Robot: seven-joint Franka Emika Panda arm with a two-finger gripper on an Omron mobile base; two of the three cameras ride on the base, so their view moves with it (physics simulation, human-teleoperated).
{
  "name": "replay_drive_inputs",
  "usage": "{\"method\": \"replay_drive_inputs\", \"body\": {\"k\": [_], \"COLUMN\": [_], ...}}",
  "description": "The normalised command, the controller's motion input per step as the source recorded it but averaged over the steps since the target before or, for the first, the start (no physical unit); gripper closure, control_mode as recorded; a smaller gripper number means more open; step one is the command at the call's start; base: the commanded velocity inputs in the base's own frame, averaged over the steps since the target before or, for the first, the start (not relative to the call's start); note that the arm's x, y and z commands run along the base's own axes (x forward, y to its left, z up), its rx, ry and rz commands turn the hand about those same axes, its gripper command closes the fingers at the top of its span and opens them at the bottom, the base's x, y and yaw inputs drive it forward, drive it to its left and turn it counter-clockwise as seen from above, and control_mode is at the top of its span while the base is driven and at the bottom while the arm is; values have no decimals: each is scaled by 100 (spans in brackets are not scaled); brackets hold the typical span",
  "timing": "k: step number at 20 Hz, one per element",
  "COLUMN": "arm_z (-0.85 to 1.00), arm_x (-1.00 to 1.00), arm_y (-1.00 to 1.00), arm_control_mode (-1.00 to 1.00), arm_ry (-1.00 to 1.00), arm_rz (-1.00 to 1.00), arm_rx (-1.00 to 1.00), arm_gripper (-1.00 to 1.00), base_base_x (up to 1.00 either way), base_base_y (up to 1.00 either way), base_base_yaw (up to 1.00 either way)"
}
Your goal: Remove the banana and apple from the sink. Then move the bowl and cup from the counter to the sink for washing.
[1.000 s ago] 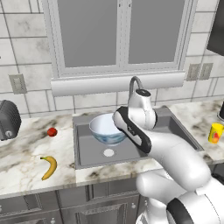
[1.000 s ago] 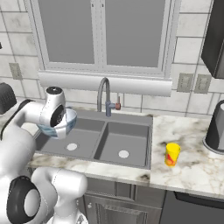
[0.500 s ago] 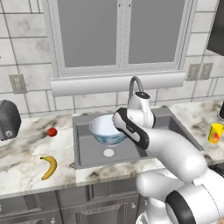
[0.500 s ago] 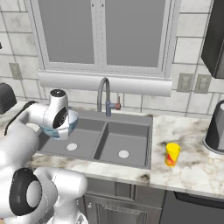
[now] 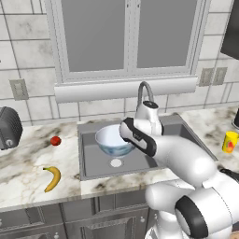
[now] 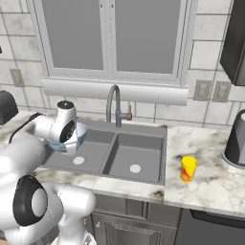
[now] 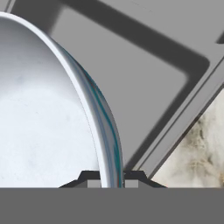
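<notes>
Marble counter bears banana, apple; appliance likely toaster.

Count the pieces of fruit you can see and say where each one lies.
2. The banana lies on the counter left of the sink, near the front edge. The apple sits further back on that side. Nothing suggests more, though the arm blocks part of the sink.
</notes>
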Motion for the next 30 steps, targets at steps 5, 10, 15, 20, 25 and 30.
{"method": "replay_drive_inputs", "body": {"k": [5, 10, 15, 20, 25, 30], "arm_z": [-13, -12, -11, -13, -12, -12], "arm_x": [10, 8, 9, 10, 10, 12], "arm_y": [3, 6, 6, 2, 3, 3], "arm_control_mode": [-100, -100, -100, -100, -100, -100], "arm_ry": [0, 0, 0, 0, 0, 0], "arm_rz": [0, 0, 0, 0, 0, 0], "arm_rx": [0, 0, 0, 0, 0, 0], "arm_gripper": [100, 100, 100, 100, 100, 100], "base_base_x": [0, 0, 0, 0, 0, 0], "base_base_y": [0, 0, 0, 0, 0, 0], "base_base_yaw": [0, 0, 0, 0, 0, 0]}}
